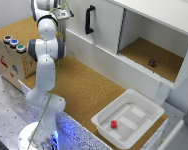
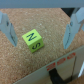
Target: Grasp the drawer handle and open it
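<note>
Spread wide, the pincer (image 2: pixel 42 31) grips nothing: in the wrist view its two fingers (image 2: pixel 7 29) stand well apart over cork, with a small lime-green cube (image 2: pixel 34 41) lying between them, touching neither; the cube bears dark letters that look like N and S. In the exterior view the white arm (image 1: pixel 45 60) rises from its base at the near corner of the cork surface (image 1: pixel 89 92) and bends up to the picture's top edge, where the pincer is mostly hidden by the arm's own links. The black handle (image 1: pixel 89 19) stands upright on a white panel of the cabinet (image 1: pixel 144 40) along the far edge of the surface; nothing touches it, and whether that panel is the drawer front cannot be told. Further toward the exterior view's right the cabinet has an open compartment with a cork floor, and a small dark object (image 1: pixel 152 63) sits inside it. At the near right corner of the surface rests a white tray (image 1: pixel 101 120) holding a small red block (image 1: pixel 114 124). A cardboard box (image 1: pixel 9 62) with coloured buttons (image 1: pixel 13 43) on top stands at the surface's left edge.
</note>
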`<state>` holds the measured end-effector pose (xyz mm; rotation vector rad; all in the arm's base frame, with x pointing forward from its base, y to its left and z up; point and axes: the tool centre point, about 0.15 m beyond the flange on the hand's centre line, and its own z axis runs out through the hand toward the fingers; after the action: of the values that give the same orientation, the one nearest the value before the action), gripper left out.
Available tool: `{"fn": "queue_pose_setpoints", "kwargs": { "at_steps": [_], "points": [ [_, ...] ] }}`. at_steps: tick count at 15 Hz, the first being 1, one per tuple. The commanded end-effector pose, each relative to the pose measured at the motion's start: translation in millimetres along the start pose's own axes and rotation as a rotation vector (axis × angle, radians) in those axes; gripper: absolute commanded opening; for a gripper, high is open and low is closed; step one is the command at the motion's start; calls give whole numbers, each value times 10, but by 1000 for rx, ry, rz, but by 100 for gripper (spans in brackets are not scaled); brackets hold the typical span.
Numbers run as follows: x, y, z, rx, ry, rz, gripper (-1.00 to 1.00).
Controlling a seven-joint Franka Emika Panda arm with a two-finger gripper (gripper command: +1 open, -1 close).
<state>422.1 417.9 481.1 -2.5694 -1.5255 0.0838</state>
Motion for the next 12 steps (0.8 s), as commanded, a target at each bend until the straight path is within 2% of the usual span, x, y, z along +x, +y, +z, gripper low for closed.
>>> {"fn": "queue_pose_setpoints", "kwargs": {
  "at_steps": [1, 6, 12],
  "points": [
    [-651, -40, 158, 79, 151, 283, 100],
    [-1037, -250, 128, 37, 174, 506, 100],
    [-1360, -704, 133, 68, 157, 697, 100]
  ]
}}
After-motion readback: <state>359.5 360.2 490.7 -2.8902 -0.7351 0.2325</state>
